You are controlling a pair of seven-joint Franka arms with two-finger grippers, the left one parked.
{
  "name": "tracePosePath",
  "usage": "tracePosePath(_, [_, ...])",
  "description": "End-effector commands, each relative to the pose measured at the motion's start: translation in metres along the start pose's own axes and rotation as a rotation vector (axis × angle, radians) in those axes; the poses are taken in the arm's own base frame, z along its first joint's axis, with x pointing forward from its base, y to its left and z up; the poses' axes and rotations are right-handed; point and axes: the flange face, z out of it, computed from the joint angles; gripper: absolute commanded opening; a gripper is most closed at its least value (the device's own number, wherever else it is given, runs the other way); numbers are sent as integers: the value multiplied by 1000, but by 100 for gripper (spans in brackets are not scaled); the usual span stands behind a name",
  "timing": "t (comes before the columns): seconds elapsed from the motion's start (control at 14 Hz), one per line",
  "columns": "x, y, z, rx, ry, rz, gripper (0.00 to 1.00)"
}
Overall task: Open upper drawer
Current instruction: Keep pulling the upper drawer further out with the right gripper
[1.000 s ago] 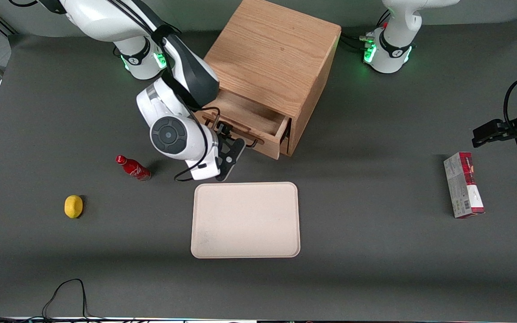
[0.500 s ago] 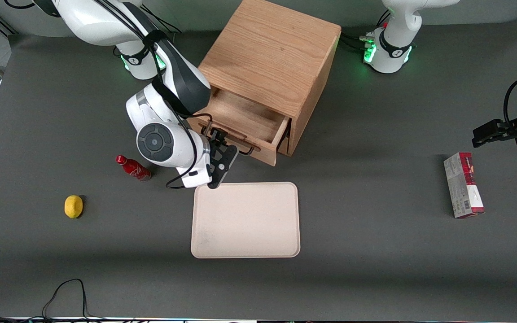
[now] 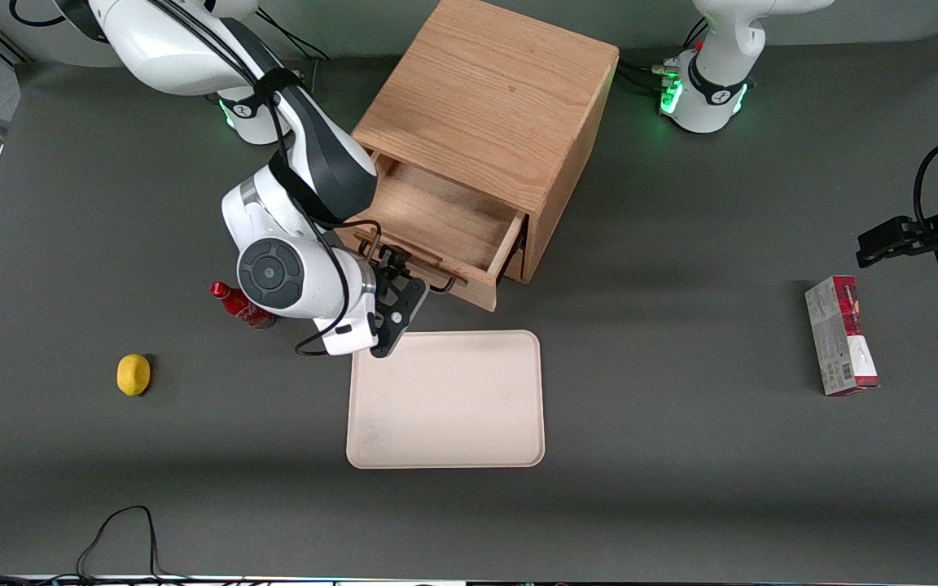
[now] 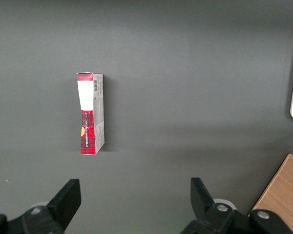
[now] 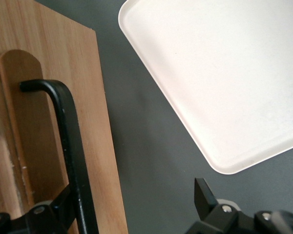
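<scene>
The oak cabinet (image 3: 489, 106) stands at the back middle of the table. Its upper drawer (image 3: 436, 220) is pulled well out, and its shallow wooden inside shows nothing in it. The thin black wire handle (image 3: 436, 281) (image 5: 73, 146) runs along the drawer front (image 5: 95, 122). My right gripper (image 3: 401, 275) (image 5: 134, 200) is at the drawer front and is open. The handle lies between its fingers, close against one finger (image 5: 63, 202). The other finger (image 5: 202, 195) hangs over bare table.
A cream tray (image 3: 446, 399) (image 5: 219, 73) lies just nearer the front camera than the drawer. A red bottle (image 3: 241, 303) and a yellow lemon (image 3: 133, 374) sit toward the working arm's end. A red-and-grey box (image 3: 841, 335) (image 4: 91, 113) lies toward the parked arm's end.
The upper drawer has slid farther out of the cabinet. My gripper has moved with its handle, toward the front camera and the working arm's end.
</scene>
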Motion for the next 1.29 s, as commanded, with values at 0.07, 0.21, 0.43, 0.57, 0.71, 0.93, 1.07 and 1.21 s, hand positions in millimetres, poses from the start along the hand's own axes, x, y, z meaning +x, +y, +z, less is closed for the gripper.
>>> tracePosePath(0.07, [2,24,-6,-10,26,1,100])
tracePosePath(0.21, [3,29,-5,-12,30,6,100])
tracePosePath(0.43, [3,39,-10,-17,46,18,100])
tracePosePath(0.57, [0,50,-12,-16,57,30,100])
tracePosePath(0.71, [0,53,-11,-15,57,33,100])
tracePosePath(0.93, [-2,59,-15,-21,71,39,100])
tracePosePath(1.07, [-1,62,-14,-23,73,36,100])
tracePosePath(1.21, [1,65,-15,-26,82,38,100])
